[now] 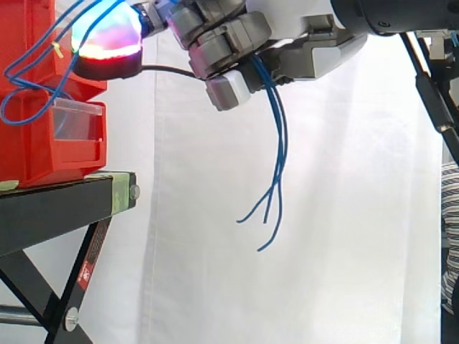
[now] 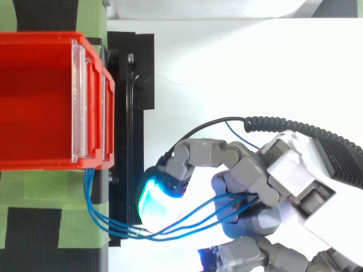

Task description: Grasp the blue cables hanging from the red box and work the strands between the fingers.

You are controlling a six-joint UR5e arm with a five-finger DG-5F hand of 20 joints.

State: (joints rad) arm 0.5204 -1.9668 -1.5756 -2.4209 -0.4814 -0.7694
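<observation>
Hand (image 1: 308, 50) curled rnd blue cables (image 1: 281, 143), ends hanging free nr red box (image 1: 43, 143).

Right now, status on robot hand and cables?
Robot hand shut on cables. Strands run from red bin through its grip, ends hanging free. Nothing in the way.

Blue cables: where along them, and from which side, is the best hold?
Probably take the blue cables on the stretch out from the red bin, where they run bunched, coming from the side opposite the bin, fingers across them. The hand is curled round them there; lower down the ends splay.
</observation>
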